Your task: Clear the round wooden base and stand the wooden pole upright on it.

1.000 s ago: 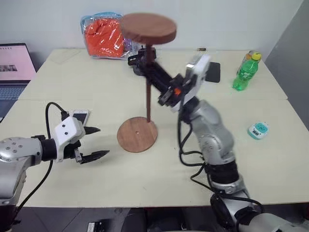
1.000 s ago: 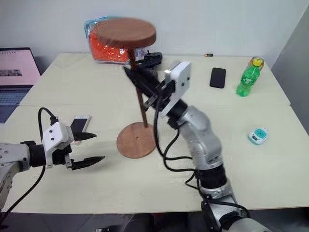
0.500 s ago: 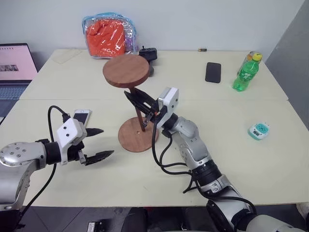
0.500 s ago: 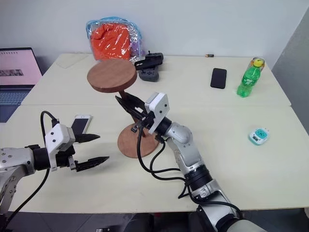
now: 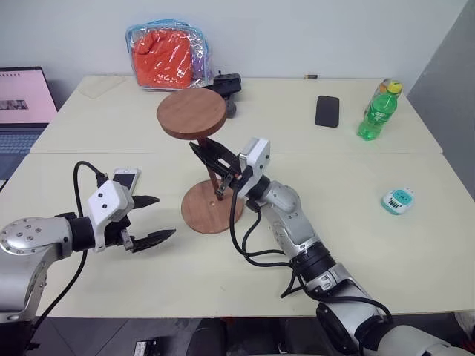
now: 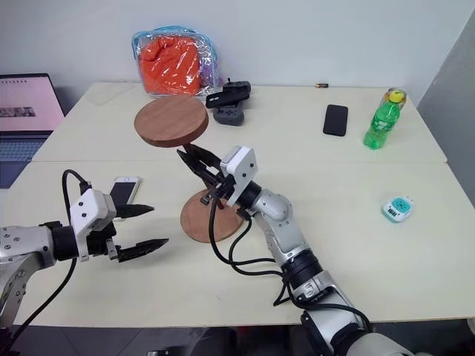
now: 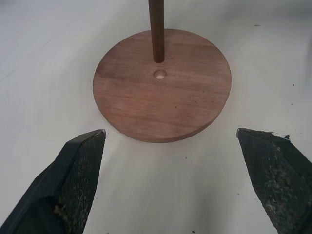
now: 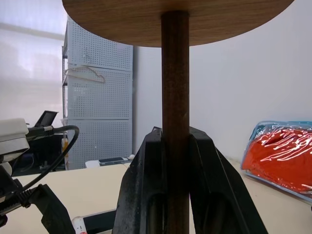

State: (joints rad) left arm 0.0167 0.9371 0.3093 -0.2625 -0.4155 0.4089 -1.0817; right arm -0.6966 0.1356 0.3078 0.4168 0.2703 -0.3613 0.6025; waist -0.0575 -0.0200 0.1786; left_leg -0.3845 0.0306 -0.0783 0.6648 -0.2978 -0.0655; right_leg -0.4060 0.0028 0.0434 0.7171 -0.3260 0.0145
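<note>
Two end effectors flank a flat, round, reddish-brown wooden base (image 5: pixel 211 206) lying on the pale worktop (image 5: pixel 415 222). Right end effector (image 5: pixel 217 167): clenched on the thin dark-brown wooden pole (image 5: pixel 215 176), which stands upright with its lower tip on the base, just behind the centre hole (image 7: pixel 159 74); its fixed disc (image 5: pixel 191 113) is uppermost. Left end effector (image 5: pixel 154 219): released, fingers spread, to the left of the base, apart from it.
</note>
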